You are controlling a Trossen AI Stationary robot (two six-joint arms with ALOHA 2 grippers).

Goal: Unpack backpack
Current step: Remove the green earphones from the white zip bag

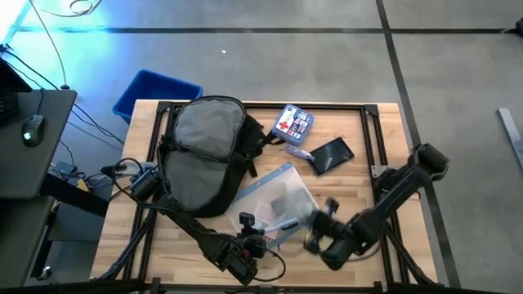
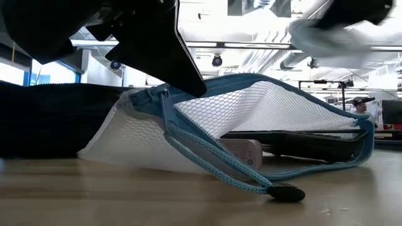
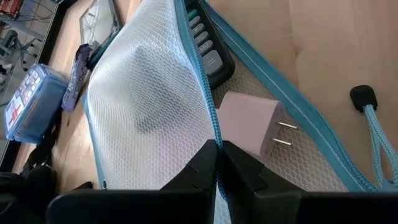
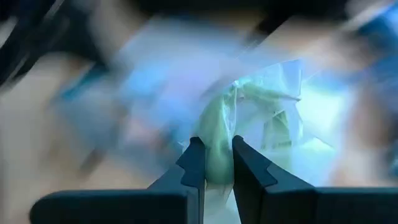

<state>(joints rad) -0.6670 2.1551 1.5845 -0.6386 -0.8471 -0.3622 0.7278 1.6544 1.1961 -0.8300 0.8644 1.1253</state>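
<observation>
wooden slatted table (image 1: 359, 175) on a grey concrete floor, seen from above; blue bin (image 1: 155, 88) beyond the far left corner. black backpack (image 1: 204, 151) lying on the left half of the tabletop, grey lining facing up, straps trailing toward the first-aid box. white mesh pouch (image 1: 274, 200) with blue zipper trim just right of the backpack, toward the near edge. left gripper (image 3: 217, 163) at the near edge, jaws pressed together on the blue zipper edge of the mesh pouch, lifting that edge off the wood in the low view. inside the pouch: pale pink plug adapter (image 3: 252, 121) and dark remote (image 3: 208, 46). blue cord (image 2: 213, 160) with black end knob (image 2: 286, 193) hanging from the zipper to the tabletop. right gripper (image 4: 217, 158) near the right end of the pouch, blurred, fingers nearly together around a pale green crumpled item (image 4: 249, 118); firm grip not discernible. blue first-aid box (image 1: 294, 122), small silver item (image 1: 300, 152) and black slab (image 1: 331, 155) farther back, well apart from both grippers.
</observation>
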